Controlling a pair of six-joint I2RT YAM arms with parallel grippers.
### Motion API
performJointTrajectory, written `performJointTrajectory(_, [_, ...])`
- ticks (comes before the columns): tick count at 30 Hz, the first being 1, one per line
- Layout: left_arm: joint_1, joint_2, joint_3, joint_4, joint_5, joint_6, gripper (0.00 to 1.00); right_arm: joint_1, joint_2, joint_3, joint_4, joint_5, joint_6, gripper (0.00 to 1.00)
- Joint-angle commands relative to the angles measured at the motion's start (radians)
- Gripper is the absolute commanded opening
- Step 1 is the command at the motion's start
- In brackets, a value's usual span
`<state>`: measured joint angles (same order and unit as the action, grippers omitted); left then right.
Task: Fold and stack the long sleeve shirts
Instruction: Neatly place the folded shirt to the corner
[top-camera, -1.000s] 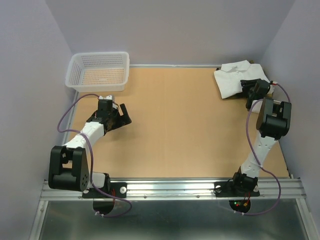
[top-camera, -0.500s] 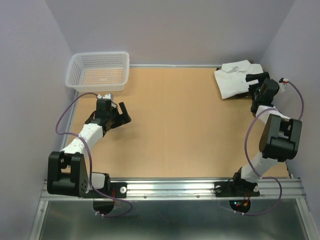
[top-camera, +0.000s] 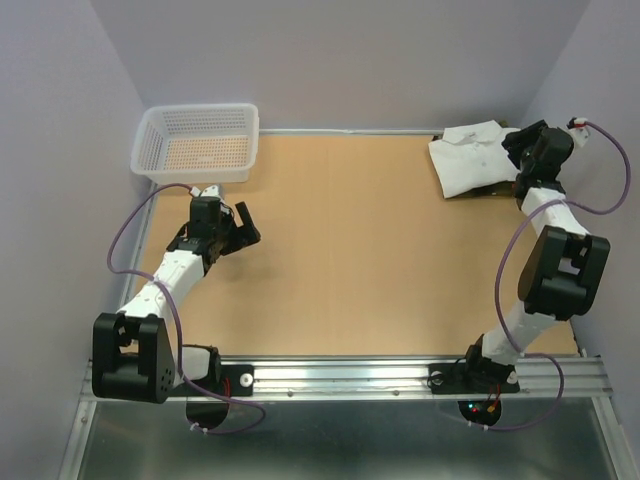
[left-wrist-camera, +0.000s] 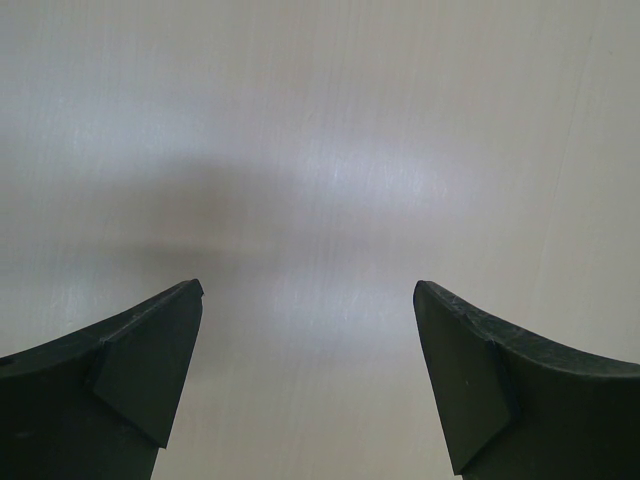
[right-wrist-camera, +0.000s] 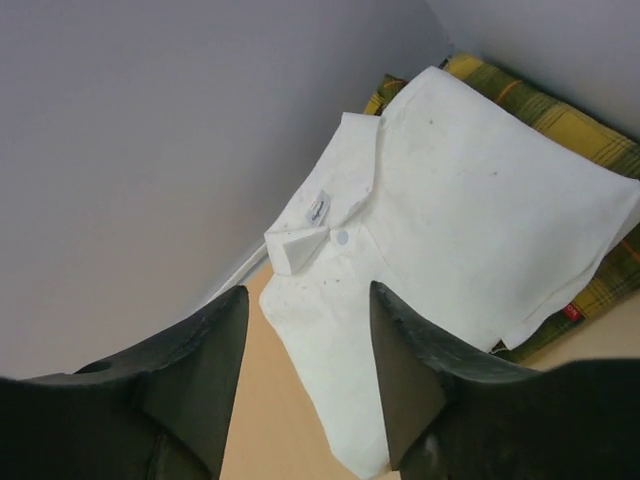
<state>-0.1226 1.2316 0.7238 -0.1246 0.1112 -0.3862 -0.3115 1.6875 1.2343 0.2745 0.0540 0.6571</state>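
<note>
From above, I saw the white shirt lying folded in the far right corner of the desk, collar toward the back wall. A thin dark strip of the plaid shirt showed under its near edge. The right arm reached up along the right side, and its end effector was at the right edge of the white shirt; how its jaws stood I could not tell from there. The left end effector hovered low over bare desk on the left, fingers spread apart. The white mesh basket stood in the far left corner, well apart from both shirts.
</note>
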Motion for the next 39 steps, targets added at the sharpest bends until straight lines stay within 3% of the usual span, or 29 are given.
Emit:
performJointTrajectory(1, [0.005, -0.043, 0.006, 0.006, -0.036, 0.015, 0.99, -0.003, 0.129, 0.094, 0.003, 0.006, -0.022, 0.54])
performJointTrajectory(10, [0.005, -0.194, -0.011, 0.017, -0.061, 0.004, 0.99, -0.011, 0.259, -0.022, 0.081, 0.09, 0.064, 0.5])
performJointTrajectory(16, [0.005, -0.352, 0.075, -0.13, -0.091, -0.014, 0.99, -0.014, 0.164, -0.067, 0.06, 0.109, 0.006, 0.56])
performJointTrajectory(18, [0.005, -0.405, 0.12, -0.196, -0.085, -0.016, 0.99, -0.014, 0.086, -0.067, 0.008, 0.122, -0.036, 0.61])
performJointTrajectory(21, [0.005, -0.48, 0.187, -0.254, -0.071, -0.008, 0.99, -0.014, -0.056, -0.094, -0.055, 0.115, -0.079, 0.74])
performJointTrajectory(22, [0.005, -0.498, 0.206, -0.292, -0.073, 0.007, 0.99, -0.014, -0.101, -0.096, -0.079, 0.11, -0.121, 0.84])
performJointTrajectory(26, [0.005, -0.567, 0.322, -0.397, -0.103, 0.061, 0.99, -0.014, -0.303, -0.088, -0.26, 0.107, -0.232, 1.0])
performJointTrajectory(32, [-0.041, -0.589, 0.483, -0.535, -0.387, 0.102, 0.99, -0.006, -0.673, -0.062, -0.498, 0.159, -0.266, 1.0])
performJointTrajectory(39, [-0.069, -0.598, 0.565, -0.567, -0.554, 0.115, 0.99, 0.184, -0.919, -0.009, -0.548, 0.311, -0.361, 1.0])
